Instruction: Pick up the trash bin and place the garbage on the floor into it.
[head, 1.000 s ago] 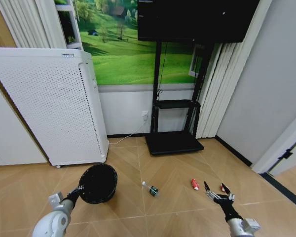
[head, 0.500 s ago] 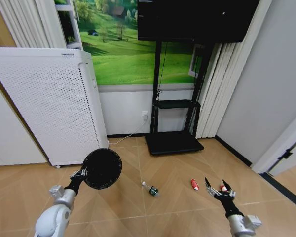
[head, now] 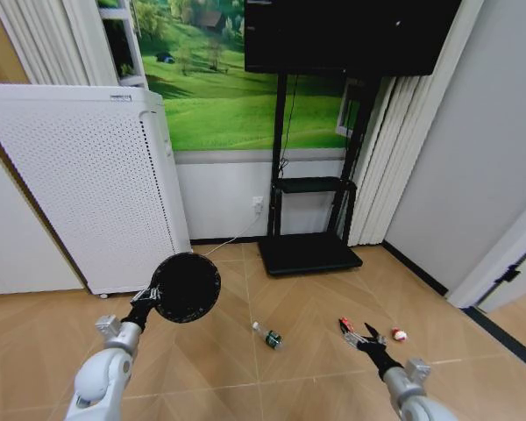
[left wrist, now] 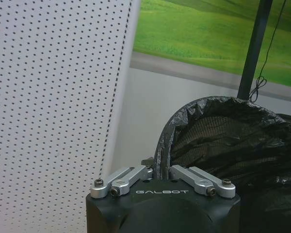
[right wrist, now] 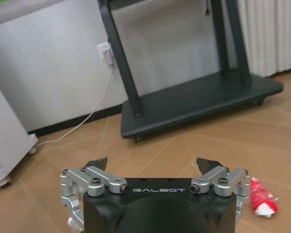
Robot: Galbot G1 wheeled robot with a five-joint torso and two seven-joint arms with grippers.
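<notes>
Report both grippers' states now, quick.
Left gripper: shut on the small black round mesh trash bin, held off the floor.
Right gripper: open, empty.

A wood herringbone floor (head: pixel 298 307) meets a meadow mural (head: pixel 219 79), black TV stand (head: pixel 307 250) and white perforated appliance (head: pixel 88 184).

I'm in a home-like room: herringbone wood floor (head: pixel 316 307), TV on stand (head: pixel 351 35), meadow mural (head: pixel 219 96), curtains (head: pixel 394 158).

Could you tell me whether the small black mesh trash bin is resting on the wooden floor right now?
No, the small black mesh trash bin is lifted clear of the wooden floor, gripped at its rim by the left gripper.
</notes>
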